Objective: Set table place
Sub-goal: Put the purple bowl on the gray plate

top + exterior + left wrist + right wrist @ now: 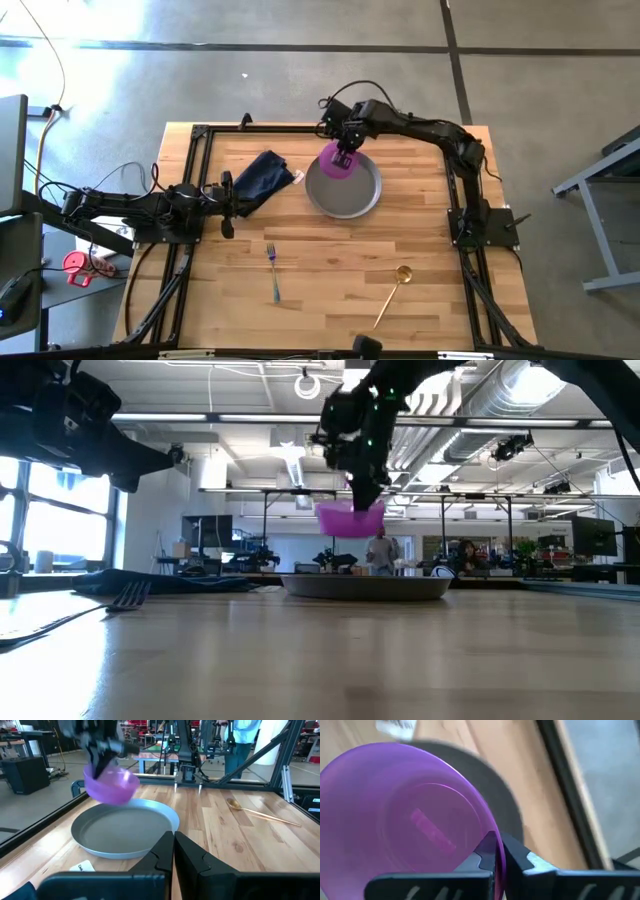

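Right gripper (344,157) has its jaws clamped on the rim of the magenta bowl (336,163), one finger inside the wall, one outside. The bowl hangs clear of the grey metal plate (352,196), which sits directly below the jaws, w/ the bowl over the plate's far edge rather than its centre; it looks tilted in the left wrist view. To do this step well: bring the jaws toward the plate's middle, level the bowl, lower until its base touches, then release, so it won't tip or skid. Left gripper (234,197) waits w/ jaws shut and empty, the navy napkin (262,177) just ahead of them. Teal-handled fork (273,271) and gold spoon (392,293) lie on the tabletop (330,270), well apart from both jaws
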